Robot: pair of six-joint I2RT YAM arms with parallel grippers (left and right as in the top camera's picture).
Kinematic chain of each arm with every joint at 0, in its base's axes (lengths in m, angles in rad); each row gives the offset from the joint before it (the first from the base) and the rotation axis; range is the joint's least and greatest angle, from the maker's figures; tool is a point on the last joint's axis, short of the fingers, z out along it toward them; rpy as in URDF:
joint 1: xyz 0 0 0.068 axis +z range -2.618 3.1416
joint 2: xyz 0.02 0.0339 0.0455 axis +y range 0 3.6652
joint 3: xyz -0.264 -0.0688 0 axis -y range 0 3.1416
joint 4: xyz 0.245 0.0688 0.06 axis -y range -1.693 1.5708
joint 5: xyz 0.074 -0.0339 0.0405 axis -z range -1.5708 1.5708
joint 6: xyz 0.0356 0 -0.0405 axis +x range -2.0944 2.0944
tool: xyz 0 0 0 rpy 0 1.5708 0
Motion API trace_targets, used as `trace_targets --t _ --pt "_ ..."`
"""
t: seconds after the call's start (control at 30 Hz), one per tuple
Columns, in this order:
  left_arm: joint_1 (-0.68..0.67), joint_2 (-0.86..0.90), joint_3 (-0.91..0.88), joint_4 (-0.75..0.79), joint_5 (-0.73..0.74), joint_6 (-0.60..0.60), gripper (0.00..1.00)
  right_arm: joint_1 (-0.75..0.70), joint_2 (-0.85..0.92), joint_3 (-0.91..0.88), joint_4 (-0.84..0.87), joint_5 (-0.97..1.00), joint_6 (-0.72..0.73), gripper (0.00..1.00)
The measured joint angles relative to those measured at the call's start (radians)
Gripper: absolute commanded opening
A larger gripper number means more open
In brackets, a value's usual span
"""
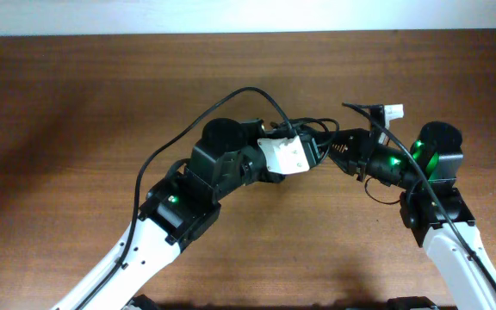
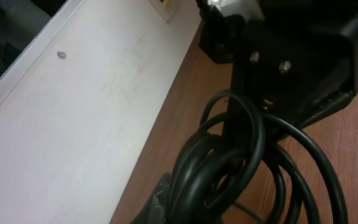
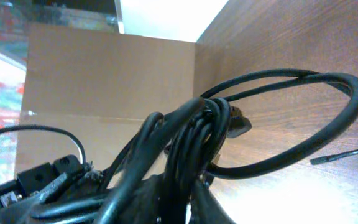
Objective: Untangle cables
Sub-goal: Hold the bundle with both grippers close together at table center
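Black cables (image 2: pixel 222 155) bunch at the centre of the overhead frame, clamped in the closed left gripper (image 1: pixel 310 148). The right gripper (image 1: pixel 338 146) meets the same bundle, its jaw state indeterminable. Recommended: isolate one loop and draw apart slowly, without tightening the tangle.

No legible text, seemingly.

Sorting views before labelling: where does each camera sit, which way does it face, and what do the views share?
Overhead: above the brown wooden table, looking down; left arm and right arm meet at the thin black cables.
Left wrist: close behind the cable coil, facing a white wall; own fingers hard to make out.
Right wrist: close behind the same coil, facing a brown cardboard panel; fingers unclear.
Shared: all show cables and table.
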Motion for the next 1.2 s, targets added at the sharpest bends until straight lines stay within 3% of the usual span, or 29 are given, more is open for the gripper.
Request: trace_targets --t 0.3,0.47,0.7,1.2 --pt "0.0 0.0 0.0 -0.002 0.003 -0.013 0.0 -0.002 0.002 0.0 -0.001 0.0 0.002 0.04" --pt "-0.002 0.0 0.0 -0.032 -0.132 -0.163 0.0 -0.002 0.006 0.0 0.013 0.0 0.002 0.04" --pt "-0.003 -0.005 0.0 -0.154 -0.258 -0.367 0.0 -0.002 0.013 -0.001 0.173 0.0 0.004 0.04" --pt "-0.003 -0.008 0.0 -0.271 -0.166 -0.467 0.0 -0.002 0.015 -0.002 0.324 0.0 0.045 0.04"
